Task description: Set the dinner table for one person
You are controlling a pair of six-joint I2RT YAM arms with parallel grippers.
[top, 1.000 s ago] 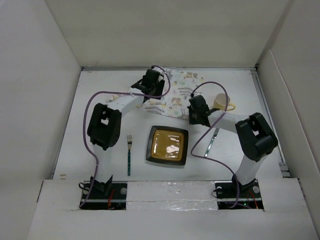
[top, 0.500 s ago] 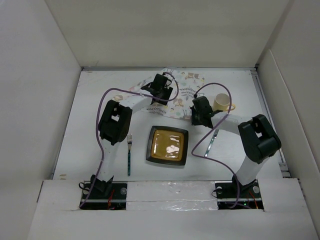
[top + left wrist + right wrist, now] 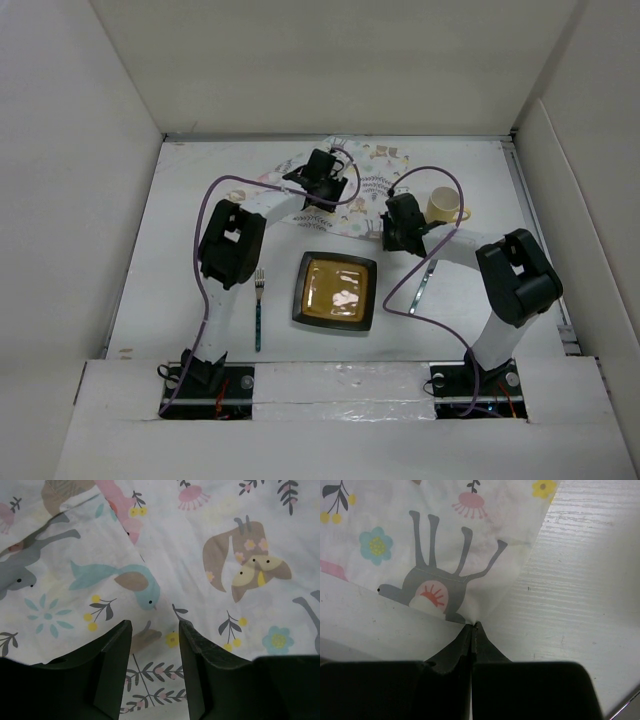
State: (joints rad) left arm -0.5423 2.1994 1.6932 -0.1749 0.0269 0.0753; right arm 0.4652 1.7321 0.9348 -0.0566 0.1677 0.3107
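Note:
A white placemat (image 3: 375, 170) printed with animals and leaves lies rumpled at the back middle of the dinner table (image 3: 200, 200). My left gripper (image 3: 325, 188) hangs over its middle. In the left wrist view the left gripper (image 3: 154, 627) is open, its jaws apart above the printed placemat (image 3: 200, 530) with nothing between them. My right gripper (image 3: 386, 234) is at the cloth's near right corner. In the right wrist view the right gripper (image 3: 472, 626) is shut on that corner of the placemat (image 3: 445, 540), lifting it a little off the table (image 3: 580, 580).
A dark square plate (image 3: 335, 292) with a yellow centre sits near the front middle. A teal-handled fork (image 3: 258, 310) lies to its left and a silver utensil (image 3: 424, 284) to its right. A cream cup (image 3: 443, 205) stands at the back right. White panels wall the table.
My left arm moved a little to the right over the placemat and is still moving. The right gripper shifted slightly, still pinching the corner.

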